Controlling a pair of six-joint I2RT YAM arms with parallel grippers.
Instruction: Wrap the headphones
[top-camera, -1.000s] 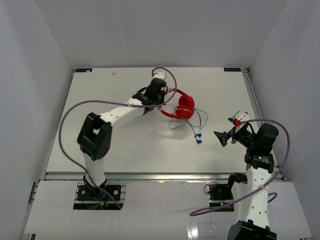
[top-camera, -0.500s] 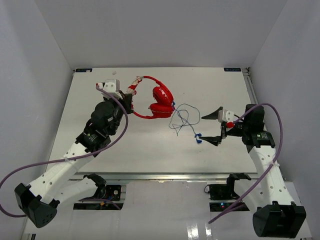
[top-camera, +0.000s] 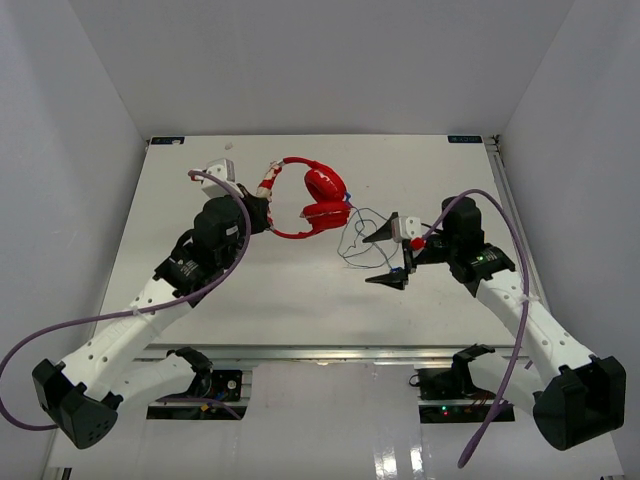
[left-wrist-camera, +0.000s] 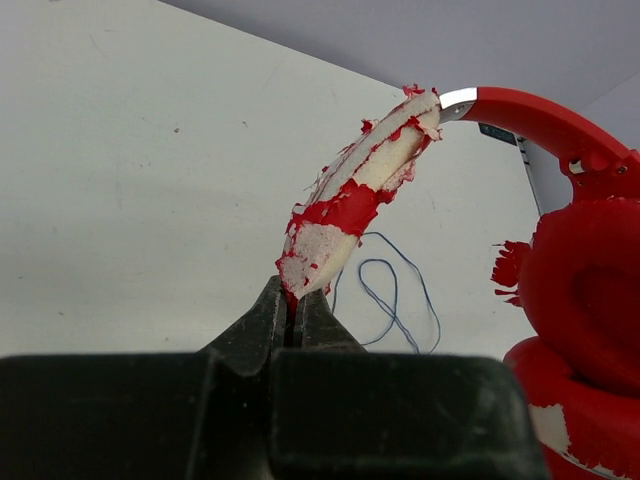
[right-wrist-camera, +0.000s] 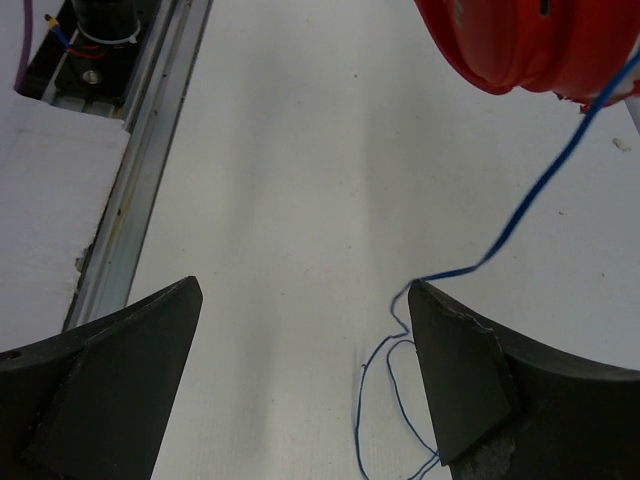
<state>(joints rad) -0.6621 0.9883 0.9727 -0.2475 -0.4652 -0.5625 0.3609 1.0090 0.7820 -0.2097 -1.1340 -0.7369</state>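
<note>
The red headphones (top-camera: 322, 195) hang lifted over the far middle of the table, earcups together. My left gripper (top-camera: 262, 207) is shut on the worn red-and-white headband end (left-wrist-camera: 340, 215), pinched between the jaws (left-wrist-camera: 296, 300); the earcups (left-wrist-camera: 590, 290) hang at the right of that view. The thin blue cable (top-camera: 358, 235) trails down to the table in loose loops (left-wrist-camera: 390, 290). My right gripper (top-camera: 385, 260) is open wide just right of the loops, well above the table. In its view (right-wrist-camera: 303, 300) the cable (right-wrist-camera: 520, 220) passes beside the right finger, under an earcup (right-wrist-camera: 530, 40). The blue plug shows only partly, by my right gripper's fingers.
The white table (top-camera: 200, 180) lies between grey enclosure walls. A metal rail (right-wrist-camera: 140, 170) runs along the near edge, with an arm base (right-wrist-camera: 100, 40) beyond it. Thick purple robot cables (top-camera: 120, 315) loop beside both arms.
My right gripper has moved left and further onto the table, up to the cable loops, still open. My left gripper keeps the headband, with the headphones shifted slightly.
</note>
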